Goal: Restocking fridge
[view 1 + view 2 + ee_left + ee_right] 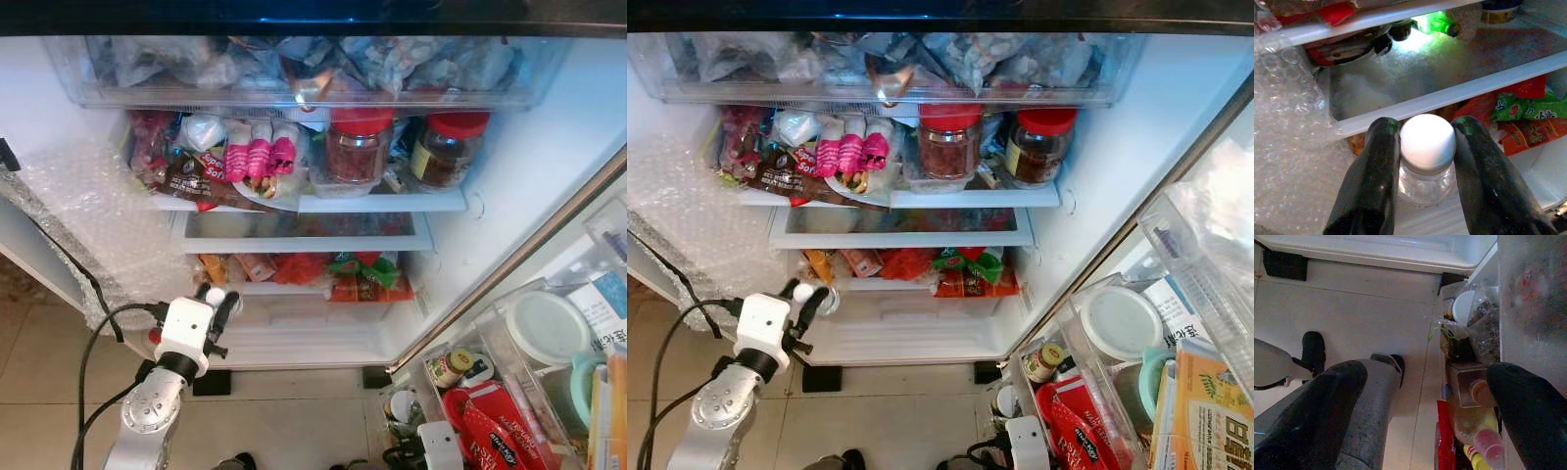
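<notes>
My left gripper is shut on a small clear bottle with a white cap. It holds the bottle upright in front of the open fridge's lower shelves, near their left side. In the left wrist view the two black fingers press on either side of the bottle's neck, and a white shelf edge runs just behind the cap. My right gripper hangs low by the fridge door with its fingers wide apart and nothing between them. Below it are floor tiles and the door bins.
The upper shelf holds two red-lidded jars and snack packets. Packets fill the bottom shelf, and the glass shelf between looks mostly bare. Bubble wrap covers the left wall. The open door's bins stand at the right.
</notes>
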Robot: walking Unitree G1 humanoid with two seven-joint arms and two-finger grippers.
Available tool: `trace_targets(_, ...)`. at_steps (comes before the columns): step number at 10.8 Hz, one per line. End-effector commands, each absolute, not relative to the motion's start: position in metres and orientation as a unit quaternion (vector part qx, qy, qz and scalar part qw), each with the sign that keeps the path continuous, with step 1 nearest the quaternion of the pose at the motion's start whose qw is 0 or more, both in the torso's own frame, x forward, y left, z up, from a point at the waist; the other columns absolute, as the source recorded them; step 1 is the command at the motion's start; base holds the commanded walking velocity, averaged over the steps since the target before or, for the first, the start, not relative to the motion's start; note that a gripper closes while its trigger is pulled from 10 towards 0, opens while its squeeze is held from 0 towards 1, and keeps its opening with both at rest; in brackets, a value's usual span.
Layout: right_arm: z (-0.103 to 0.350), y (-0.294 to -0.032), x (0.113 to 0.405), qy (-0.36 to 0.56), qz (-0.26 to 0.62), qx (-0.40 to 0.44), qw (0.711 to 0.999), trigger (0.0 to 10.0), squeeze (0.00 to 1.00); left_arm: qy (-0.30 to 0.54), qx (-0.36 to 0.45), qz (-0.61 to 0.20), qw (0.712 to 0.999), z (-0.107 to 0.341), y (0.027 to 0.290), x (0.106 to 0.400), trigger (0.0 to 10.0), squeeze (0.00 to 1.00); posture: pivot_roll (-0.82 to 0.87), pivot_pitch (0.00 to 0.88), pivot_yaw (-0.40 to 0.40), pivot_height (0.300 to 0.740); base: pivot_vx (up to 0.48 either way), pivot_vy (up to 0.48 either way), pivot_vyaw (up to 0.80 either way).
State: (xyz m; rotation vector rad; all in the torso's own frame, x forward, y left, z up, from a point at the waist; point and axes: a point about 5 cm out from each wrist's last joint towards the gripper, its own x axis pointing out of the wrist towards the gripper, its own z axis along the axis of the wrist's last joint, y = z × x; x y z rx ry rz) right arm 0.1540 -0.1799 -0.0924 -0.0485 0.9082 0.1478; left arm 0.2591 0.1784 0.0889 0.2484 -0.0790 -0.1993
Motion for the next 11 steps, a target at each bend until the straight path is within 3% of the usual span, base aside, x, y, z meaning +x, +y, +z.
trace_targets(1,-0.099,-0.186,0.137,0.466,0.061,-0.021,0.882,10.0,0.00,-0.049,0.131,-0.097,0.985,0.091,0.180,0.253,10.0,0.00,-0.11,0.209,-0.063,0.740,0.000,0.000,0.00)
trace_targets(4,-0.098,-0.187,0.138,0.464,0.062,-0.023,0.883,10.0,0.00,-0.058,0.145,-0.100,0.983,0.094,0.181,0.240,10.0,0.00,-0.11,0.215,-0.073,0.740,0.000,0.000,0.00)
trace_targets(11,-0.100,-0.189,0.136,0.473,0.051,-0.028,0.879,10.0,0.00,-0.064,0.144,-0.092,0.983,0.098,0.178,0.247,10.0,0.00,-0.11,0.209,-0.070,0.740,0.000,0.000,0.00)
